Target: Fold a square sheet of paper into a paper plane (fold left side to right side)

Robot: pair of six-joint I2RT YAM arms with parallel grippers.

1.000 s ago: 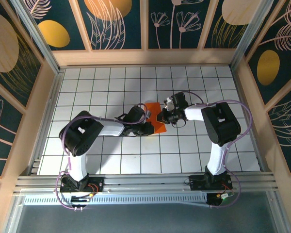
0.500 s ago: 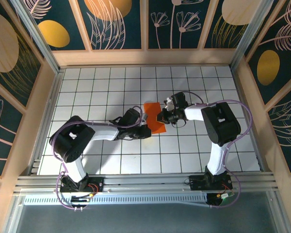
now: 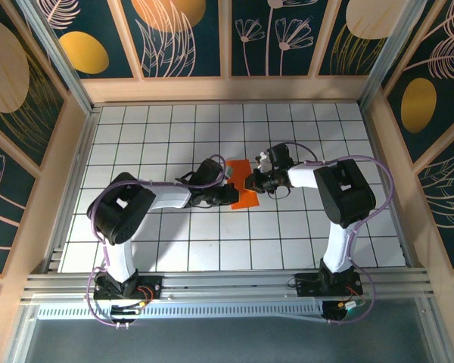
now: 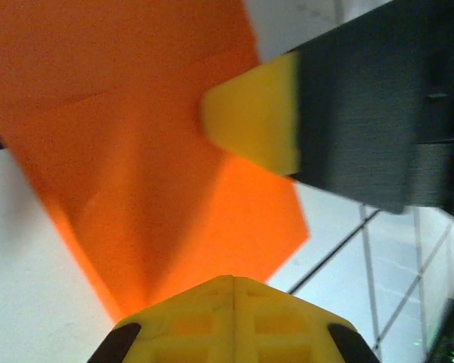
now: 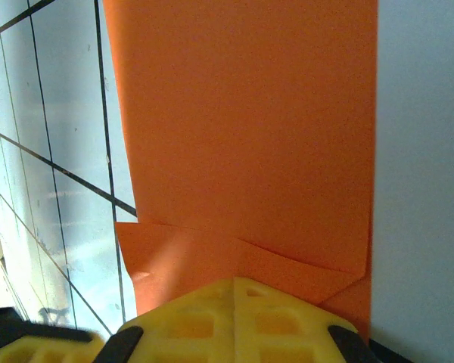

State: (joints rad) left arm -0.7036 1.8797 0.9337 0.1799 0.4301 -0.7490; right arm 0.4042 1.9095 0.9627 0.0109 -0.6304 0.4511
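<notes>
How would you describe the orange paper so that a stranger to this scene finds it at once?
Start at the white grid table inside the wooden frame and go to its middle. There the paper lies flat between the left gripper and the right gripper. It is the one bright orange thing on the table, folded into an oblong.

Left pincer [image 3: 231, 194] and right pincer [image 3: 251, 183] closed, tips near.

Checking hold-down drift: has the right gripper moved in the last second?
No. The right gripper stays on the same grid lines of the white tiled table, at the right edge of the bright orange paper sheet.
</notes>
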